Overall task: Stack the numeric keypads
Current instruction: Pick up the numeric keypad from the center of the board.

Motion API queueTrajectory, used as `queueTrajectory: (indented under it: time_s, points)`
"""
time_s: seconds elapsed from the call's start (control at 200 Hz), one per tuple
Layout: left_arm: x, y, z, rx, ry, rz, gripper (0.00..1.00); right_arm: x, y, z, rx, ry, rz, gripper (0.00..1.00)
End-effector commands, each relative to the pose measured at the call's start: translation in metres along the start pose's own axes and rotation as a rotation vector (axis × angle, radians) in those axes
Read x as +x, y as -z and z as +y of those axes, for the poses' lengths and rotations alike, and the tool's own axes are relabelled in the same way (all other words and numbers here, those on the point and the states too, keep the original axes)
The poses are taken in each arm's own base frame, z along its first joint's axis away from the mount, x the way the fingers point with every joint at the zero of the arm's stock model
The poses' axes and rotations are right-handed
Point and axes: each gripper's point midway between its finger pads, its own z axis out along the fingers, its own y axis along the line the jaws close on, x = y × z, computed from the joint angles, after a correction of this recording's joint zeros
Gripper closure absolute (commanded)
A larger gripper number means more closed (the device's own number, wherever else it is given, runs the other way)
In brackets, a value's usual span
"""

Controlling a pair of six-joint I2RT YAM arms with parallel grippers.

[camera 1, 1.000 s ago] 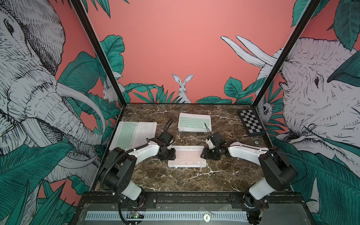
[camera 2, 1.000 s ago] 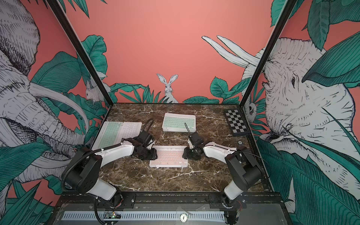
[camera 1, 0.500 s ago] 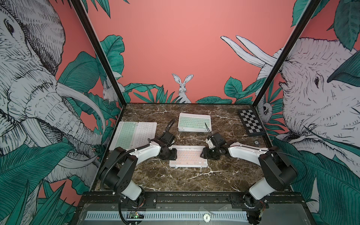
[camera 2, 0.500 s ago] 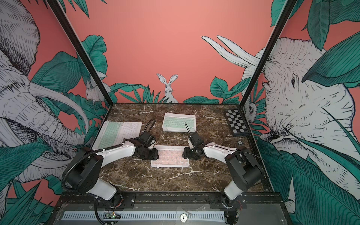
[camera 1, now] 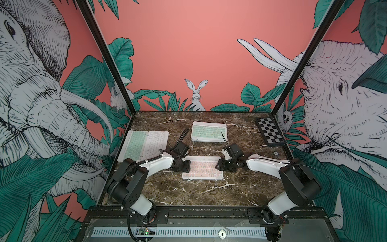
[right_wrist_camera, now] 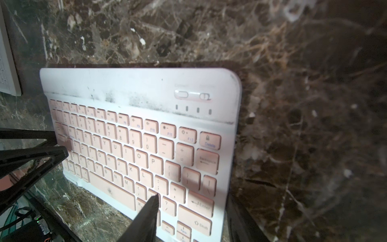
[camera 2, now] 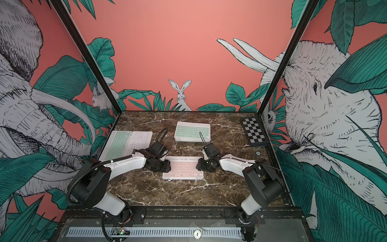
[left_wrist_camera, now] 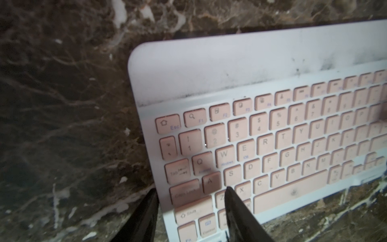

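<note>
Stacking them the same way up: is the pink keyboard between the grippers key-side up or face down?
Key-side up. The pink keyboard shows lettered keys in both wrist views, pink key rows in both top views.

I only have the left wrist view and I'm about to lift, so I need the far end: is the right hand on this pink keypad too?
Observer: The right hand straddles the right end of the pink keypad, with one finger over the keys and the other past the edge. I cannot tell whether it is clamped.
Operator: Where would it go?
Observer: A stack of keypads, green keys on top, lies behind it toward the back wall.
Operator: Any others loose?
Observer: A green-keyed keypad and a white-keyed keypad lie side by side on the left arm's side.
</note>
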Motion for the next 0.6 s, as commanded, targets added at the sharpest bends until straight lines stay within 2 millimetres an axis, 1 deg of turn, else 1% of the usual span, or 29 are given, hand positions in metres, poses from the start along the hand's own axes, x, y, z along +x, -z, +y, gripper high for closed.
queueTrajectory:
  time_s: [0.0, 0.165, 0.345, 0.475, 0.595]
  points:
    - [0.034, -0.019, 0.012, -0.032, 0.019, 0.112, 0.47, 0.009, 0.004, -0.022, 0.127, 0.029, 0.024, 0.48]
    - [0.034, -0.019, 0.013, -0.038, 0.017, 0.113, 0.47, 0.010, 0.002, -0.024, 0.132, 0.027, 0.023, 0.48]
    - [0.034, -0.019, 0.012, -0.035, 0.016, 0.112, 0.47, 0.008, -0.003, -0.019, 0.094, 0.013, 0.015, 0.48]
    - [0.037, -0.020, 0.009, -0.036, -0.009, 0.119, 0.47, 0.009, -0.008, -0.007, 0.013, -0.018, 0.005, 0.48]
    - [0.040, -0.023, 0.003, -0.028, -0.023, 0.124, 0.47, 0.007, -0.010, 0.019, -0.150, -0.029, -0.005, 0.49]
